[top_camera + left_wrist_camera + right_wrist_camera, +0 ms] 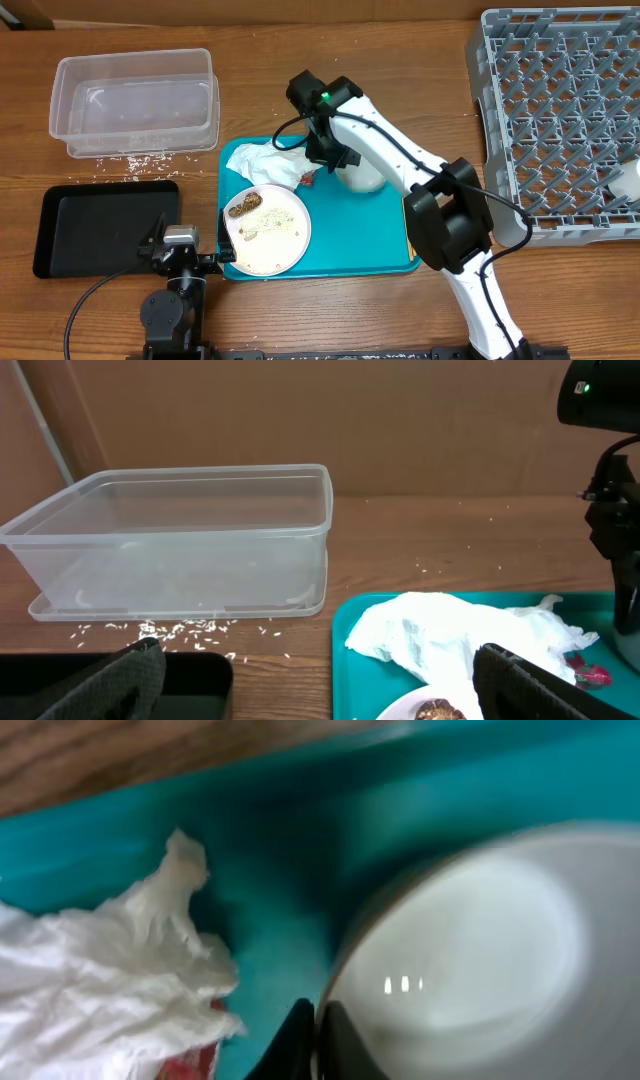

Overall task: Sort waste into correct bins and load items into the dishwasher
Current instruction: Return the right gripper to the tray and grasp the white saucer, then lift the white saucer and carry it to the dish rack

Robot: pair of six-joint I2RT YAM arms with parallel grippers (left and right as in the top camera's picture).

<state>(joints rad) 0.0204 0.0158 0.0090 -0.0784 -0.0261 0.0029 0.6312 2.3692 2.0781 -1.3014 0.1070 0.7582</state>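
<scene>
looking from overhead, the right gripper [335,160] hung low over the teal serving tray [370,240], at a white bowl [362,180] that stood just beside the crumpled napkin [258,165] and the small red wrapper [306,180]. the round white plate [268,232] lay on the same tray, carrying a brown food lump [240,208] and smears of rice. the clear tub [135,100] and the black tray [100,225] both looked bare. loose rice grains [130,160] were scattered on the table between them. the grey dish rack [560,110] showed only one white item [630,180] (cut off at the frame's edge, so i couldn't name it). the left gripper [185,250] sat between the black tray and the plate.

from the left wrist, that claw's fingers [130,675] stood wide apart, nothing between them, facing the tub and napkin.

from the right wrist (badly blurred), the fingertips [295,1035] were drawn narrow, seemingly pinched on the bowl's rim.

by my reckoning nearly everything was left: no waste binned, the plate and bowl unloaded, and the chopsticks only partly in sight at the teal tray's right edge.
</scene>
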